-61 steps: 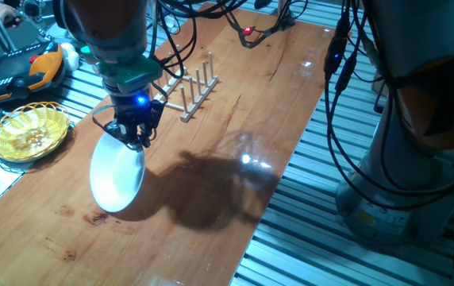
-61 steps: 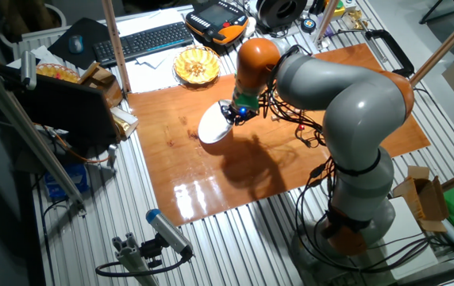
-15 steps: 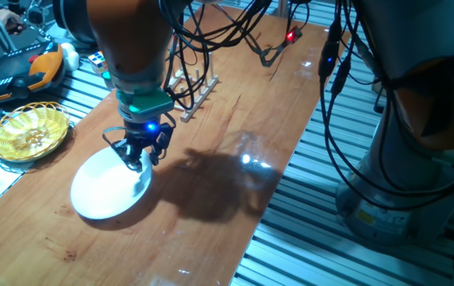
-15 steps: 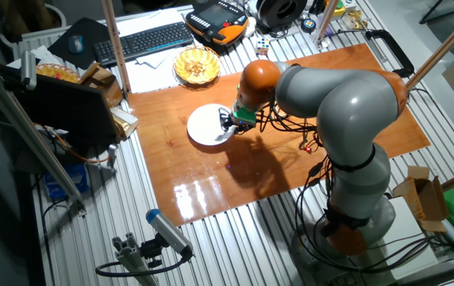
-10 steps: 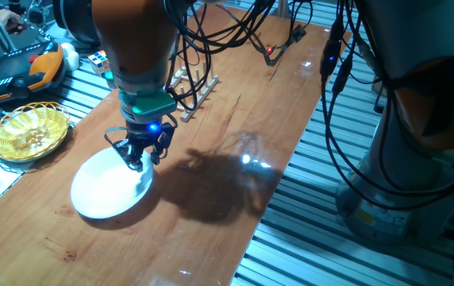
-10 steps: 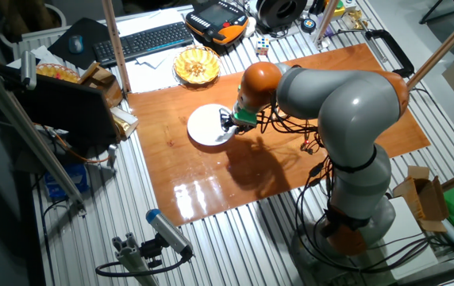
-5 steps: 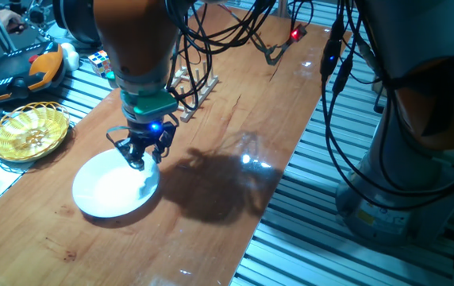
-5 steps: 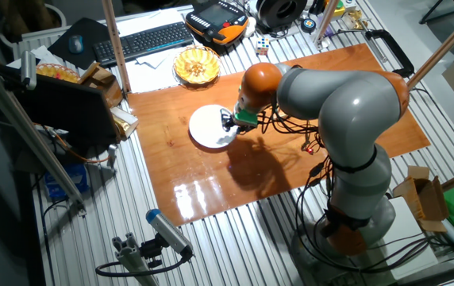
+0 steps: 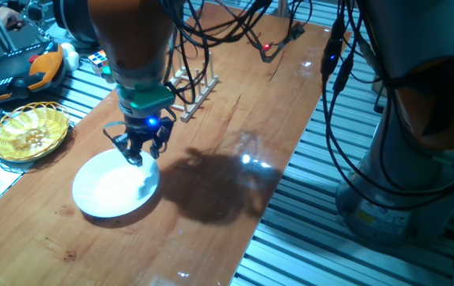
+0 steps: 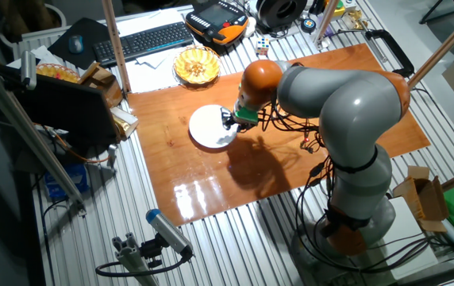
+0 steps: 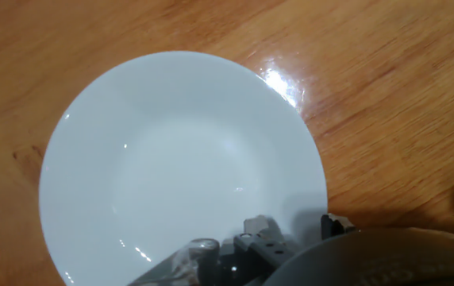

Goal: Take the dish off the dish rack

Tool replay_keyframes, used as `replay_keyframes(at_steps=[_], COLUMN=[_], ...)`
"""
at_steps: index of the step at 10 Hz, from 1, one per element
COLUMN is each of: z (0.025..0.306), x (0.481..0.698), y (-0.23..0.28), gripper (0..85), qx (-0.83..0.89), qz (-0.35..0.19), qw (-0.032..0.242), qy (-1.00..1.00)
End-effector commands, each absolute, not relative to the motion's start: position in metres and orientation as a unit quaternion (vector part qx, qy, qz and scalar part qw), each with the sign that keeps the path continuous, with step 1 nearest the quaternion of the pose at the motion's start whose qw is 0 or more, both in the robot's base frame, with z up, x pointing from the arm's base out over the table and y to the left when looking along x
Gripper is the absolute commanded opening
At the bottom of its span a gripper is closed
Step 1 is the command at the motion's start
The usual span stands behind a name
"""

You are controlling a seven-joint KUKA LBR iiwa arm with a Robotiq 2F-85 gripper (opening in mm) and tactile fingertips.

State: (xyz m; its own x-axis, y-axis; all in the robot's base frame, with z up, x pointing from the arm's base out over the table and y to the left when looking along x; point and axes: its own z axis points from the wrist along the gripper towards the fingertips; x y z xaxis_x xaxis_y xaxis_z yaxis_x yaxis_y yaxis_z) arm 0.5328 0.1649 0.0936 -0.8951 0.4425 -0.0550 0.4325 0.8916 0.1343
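Observation:
The dish [image 9: 109, 189] is a plain white round plate lying flat on the wooden table, left of centre; it also shows in the other fixed view [image 10: 208, 127]. It fills most of the hand view [image 11: 171, 159]. My gripper [image 9: 140, 153] hangs just above the dish's far right rim, fingers spread, open and holding nothing. From the other side the gripper [image 10: 229, 121] sits at the plate's right edge. The dish rack [image 9: 196, 86] stands empty behind the arm, its thin pegs upright.
A yellow woven basket [image 9: 30, 131] sits off the table's left side, also seen at the back [image 10: 196, 65]. An orange and black pendant [image 9: 22, 70] and a keyboard [image 10: 143, 40] lie beyond it. Black cables [image 9: 219, 28] hang over the rack. The table's right edge [image 9: 286, 171] drops to metal slats.
Six seconds ago the dish hung tilted in the gripper above the table. It now lies flat, and over the last second the gripper has let go and risen slightly.

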Motion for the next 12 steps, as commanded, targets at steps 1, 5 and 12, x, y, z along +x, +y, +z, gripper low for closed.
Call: replay_keyframes(at_steps=[1, 5, 12], z=[0.102, 0.148, 0.200], x=[0.536, 0.547, 0.543], y=[0.164, 0.148, 0.109], gripper=[40.0, 37.0, 11.3], qx=[0.223, 0.194, 0.150], qz=[0.057, 0.037, 0.013], qw=[0.040, 0.037, 0.036], qy=[0.972, 0.980, 0.988])
